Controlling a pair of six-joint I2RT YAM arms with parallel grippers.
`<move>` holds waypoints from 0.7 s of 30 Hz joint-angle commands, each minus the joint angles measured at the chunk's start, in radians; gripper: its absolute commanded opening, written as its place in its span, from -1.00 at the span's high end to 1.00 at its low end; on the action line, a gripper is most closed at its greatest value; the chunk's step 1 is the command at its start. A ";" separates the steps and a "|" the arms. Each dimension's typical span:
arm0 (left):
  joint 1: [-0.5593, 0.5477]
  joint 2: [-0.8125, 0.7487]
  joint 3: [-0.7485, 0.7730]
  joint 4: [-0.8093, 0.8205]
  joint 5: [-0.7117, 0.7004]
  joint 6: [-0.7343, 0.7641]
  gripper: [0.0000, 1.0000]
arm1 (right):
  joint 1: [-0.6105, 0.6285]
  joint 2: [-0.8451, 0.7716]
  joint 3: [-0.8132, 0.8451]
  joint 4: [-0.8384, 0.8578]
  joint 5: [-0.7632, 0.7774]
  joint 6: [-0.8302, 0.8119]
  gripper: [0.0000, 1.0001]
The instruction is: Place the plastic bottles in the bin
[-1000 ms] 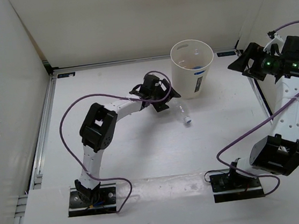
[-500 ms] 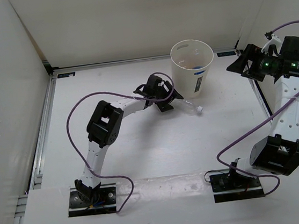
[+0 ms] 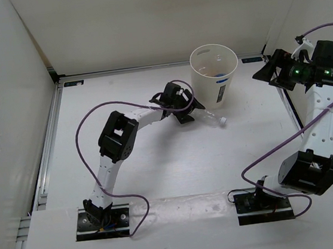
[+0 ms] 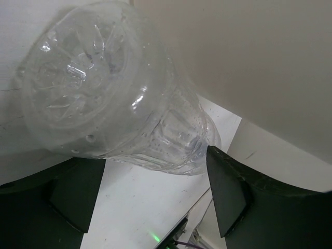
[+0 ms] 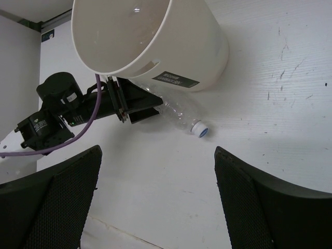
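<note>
You've got the white counter [image 3: 177, 165] with the cream bin [image 3: 217, 91] upright at its far side. Your right hand [image 3: 261, 70] hangs released, fingers spread wide, off to the right of the bin and up off the counter. Your left hand [image 3: 194, 112] sits low, just in front of the bin, fingers either side of the base of the plain clear bottle [image 3: 209, 118]. It's not squeezing. That bottle lies on its side against the bin's foot, cap pointing away from the hand.

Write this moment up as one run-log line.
left gripper: straddling clear bottle base, not gripping | clear bottle: lying on table beside bin | right gripper: open, empty, aloft
</note>
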 commanded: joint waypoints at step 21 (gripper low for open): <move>0.057 -0.049 -0.023 0.010 -0.133 -0.052 -0.97 | -0.022 -0.006 -0.037 0.015 -0.024 -0.006 -0.81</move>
